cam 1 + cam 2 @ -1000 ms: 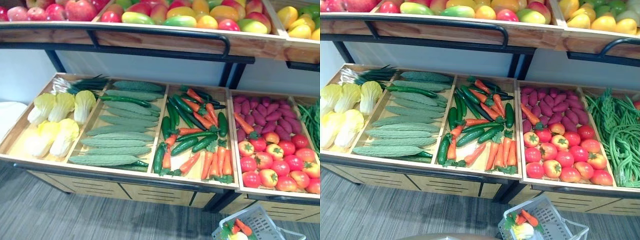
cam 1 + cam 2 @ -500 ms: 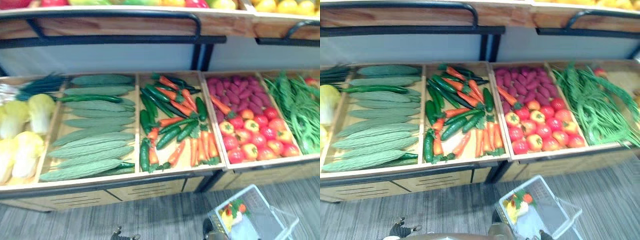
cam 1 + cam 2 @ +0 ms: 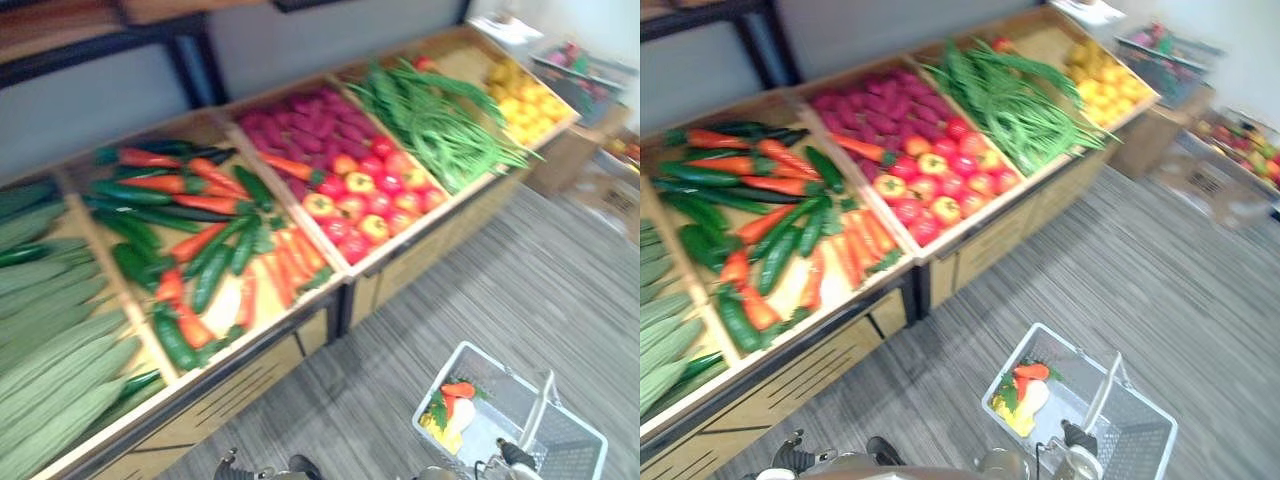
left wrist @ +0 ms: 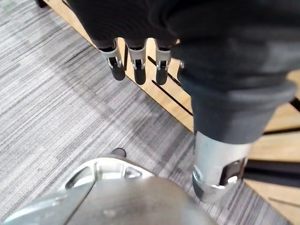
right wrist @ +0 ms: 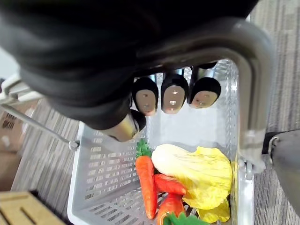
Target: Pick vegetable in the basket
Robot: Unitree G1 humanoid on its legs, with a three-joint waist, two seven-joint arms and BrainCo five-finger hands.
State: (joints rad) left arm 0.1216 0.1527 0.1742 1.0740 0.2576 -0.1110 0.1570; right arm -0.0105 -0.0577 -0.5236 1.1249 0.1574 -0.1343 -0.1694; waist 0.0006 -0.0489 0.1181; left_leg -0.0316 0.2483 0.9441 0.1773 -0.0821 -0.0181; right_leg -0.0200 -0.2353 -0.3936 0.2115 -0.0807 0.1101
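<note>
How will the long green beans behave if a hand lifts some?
Probably floppy: the green beans are long thin strands lying curved. Likely to snag, since they overlap in one heap, so several may rise together.

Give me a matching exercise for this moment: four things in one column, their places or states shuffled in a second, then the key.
1 cabbage
2 green beans
3 tomatoes
4 right hand

A fingers curled round the basket handle
B in the basket, beside carrots
C on the stand, between tomatoes and yellow produce
D sharing a bin with purple roots

Pairs: 1-B; 2-C; 3-D; 4-A
</note>
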